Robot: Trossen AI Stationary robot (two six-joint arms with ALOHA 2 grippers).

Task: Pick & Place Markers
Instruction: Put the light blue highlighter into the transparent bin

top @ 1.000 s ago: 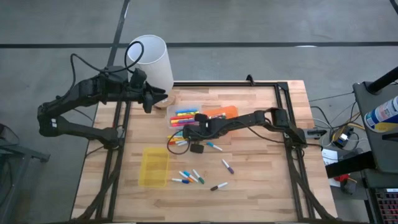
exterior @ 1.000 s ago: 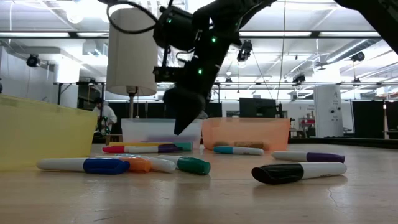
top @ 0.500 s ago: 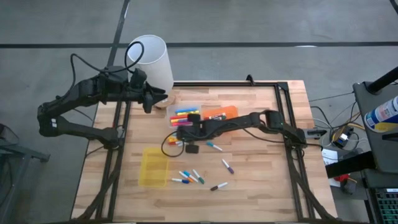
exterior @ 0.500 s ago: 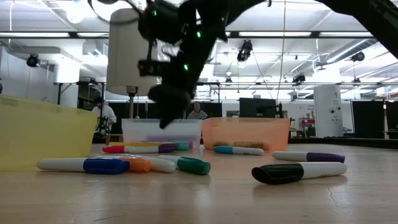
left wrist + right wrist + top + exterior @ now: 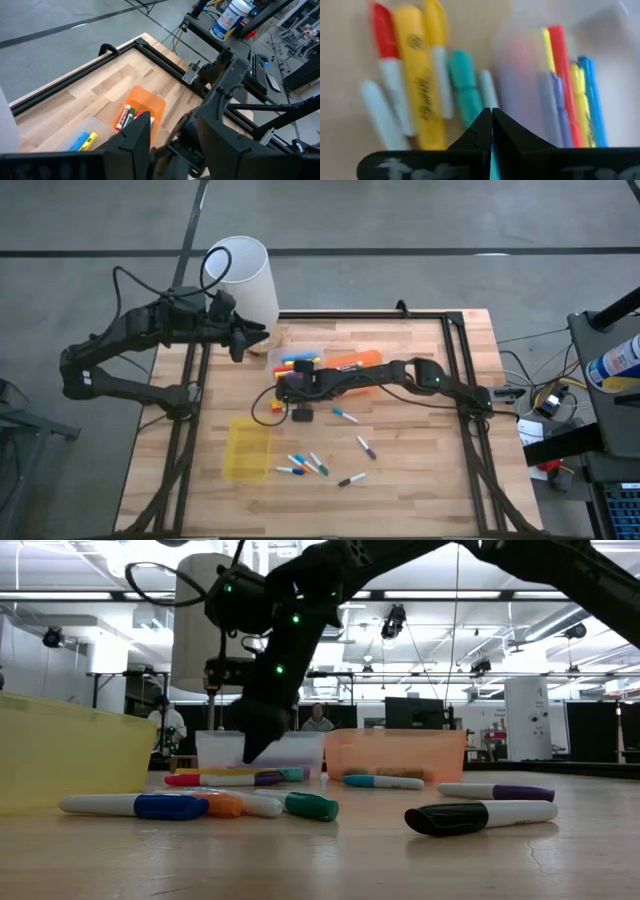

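Several markers lie loose on the table: a small heap [image 5: 417,75] beside the clear tray [image 5: 300,358], and more scattered toward the near edge [image 5: 305,465] [image 5: 150,805]. The clear tray holds red, yellow and blue markers [image 5: 570,85]. The orange tray [image 5: 357,361] holds a few too [image 5: 125,116]. My right gripper [image 5: 283,388] [image 5: 492,122] is shut and slants down over the heap, just in front of the clear tray [image 5: 250,748]. My left gripper [image 5: 240,340] [image 5: 175,145] hangs open, high over the table's far left corner.
A tall white cylinder [image 5: 245,275] stands at the far left corner beside my left arm. A yellow tray [image 5: 247,448] lies near the left edge. Black rails [image 5: 455,380] frame the table. Bare wood shows at the right and near sides.
My right gripper has travelled toward the table's left edge and sunk a little, still shut. It has stayed over the marker heap beside the clear tray. Its wrist has rolled slightly.
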